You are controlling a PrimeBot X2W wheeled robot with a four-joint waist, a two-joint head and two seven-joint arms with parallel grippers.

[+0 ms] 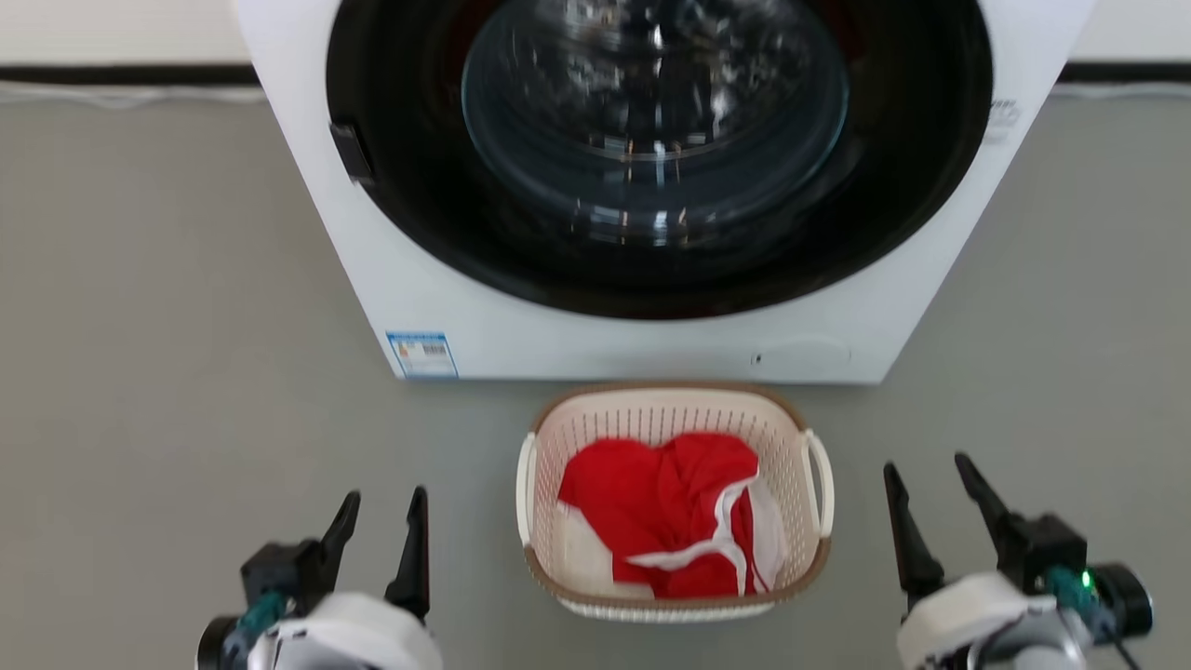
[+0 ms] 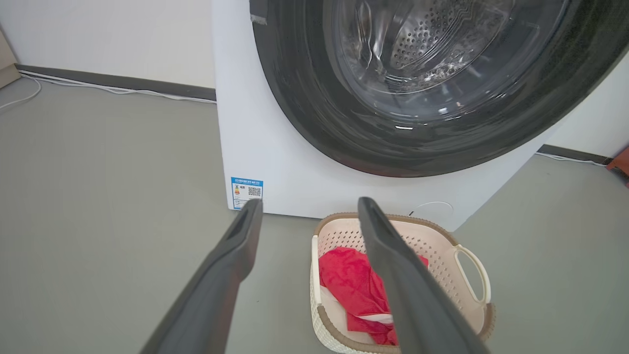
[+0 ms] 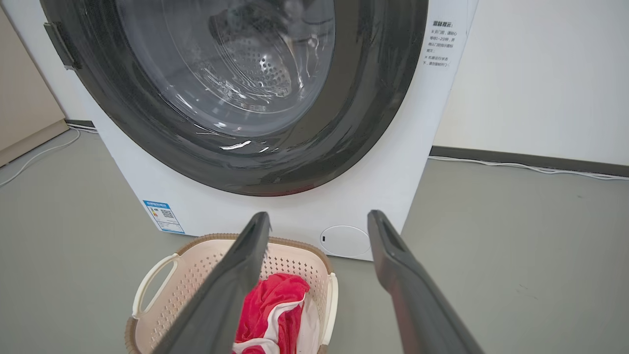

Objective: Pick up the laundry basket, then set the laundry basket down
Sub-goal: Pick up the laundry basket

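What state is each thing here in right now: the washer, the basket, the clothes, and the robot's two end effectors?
washing machine: round glass door looks shut.
laundry basket: upright on the floor before the washing machine, not gripped.
red and white garment: crumpled inside the laundry basket.
left end effector: open, empty, left of the laundry basket, apart from it.
right end effector: open, empty, right of the laundry basket, apart from it.

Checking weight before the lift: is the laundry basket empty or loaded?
Loaded: the laundry basket holds a crumpled red and white garment, lying below its rim.
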